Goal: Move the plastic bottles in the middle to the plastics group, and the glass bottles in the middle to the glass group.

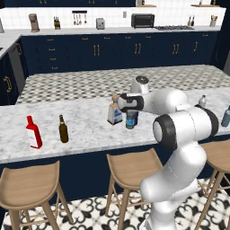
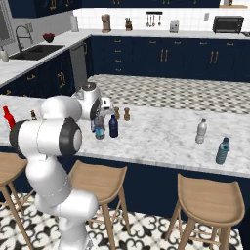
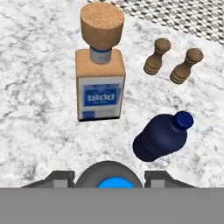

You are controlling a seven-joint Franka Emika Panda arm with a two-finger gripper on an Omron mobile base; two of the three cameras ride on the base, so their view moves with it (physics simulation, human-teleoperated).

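In the hand view my gripper (image 3: 109, 178) looks straight down on the clear plastic bottle with a blue cap (image 3: 114, 176), a finger on either side of it, shut on it. That bottle (image 1: 131, 121) stands on the marble counter under my hand. Just beyond it stand the square cork-stoppered glass bottle (image 3: 100, 87) and the dark blue plastic bottle (image 3: 162, 136), both upright and free. The glass group, a red bottle (image 1: 33, 132) and a brown beer bottle (image 1: 63, 129), is far left. The plastics group, a grey-capped clear bottle (image 2: 200, 132) and a teal bottle (image 2: 222, 151), is far right.
Two wooden shakers (image 3: 156, 56) stand close behind the dark blue bottle. Stools (image 1: 130, 168) line the counter's near edge. Bare marble (image 2: 156, 132) lies between the middle bottles and the plastics group.
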